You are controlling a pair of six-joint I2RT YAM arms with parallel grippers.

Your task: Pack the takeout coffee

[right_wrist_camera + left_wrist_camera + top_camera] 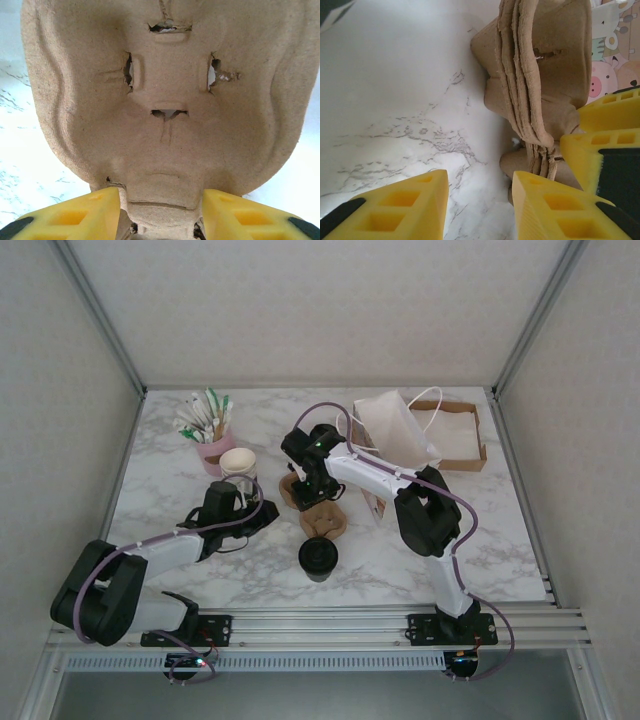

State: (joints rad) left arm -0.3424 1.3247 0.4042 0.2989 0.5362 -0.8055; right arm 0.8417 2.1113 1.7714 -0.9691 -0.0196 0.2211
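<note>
- The coffee (318,558) stands upright with its lid on, at 6 o'clock of the carriers (322,521) and just beside them; neither gripper touches it
- The right gripper (303,478) sits over the middle of the carriers; on its wrist camera the jaws are partway closed, and the narrow waist of one carrier (160,100) fills the gap, so I read it as gripping that carrier
- The left gripper (258,512) waits at 9 o'clock of the carriers; on its own camera the jaws stand moderately apart over bare table (395,100), holding nothing, with the pile's edge at their 1 o'clock
- My read of the step: peel one carrier off the nested pile so the coffee gets a seat
- The rims (520,75) look tightly nested, so I expect two or three to rise together; I'd lift slowly and watch the left wrist view for a gap opening under the top layer alone
- I'd bring the left gripper in to pin the lower layers before pulling any harder
- The pulp is already ragged at its slits (170,114), so I'd use a straight, gentle pull with no twisting
- If the pile springs free it could knock the coffee, so I'd draw toward 12 o'clock, away from it
</note>
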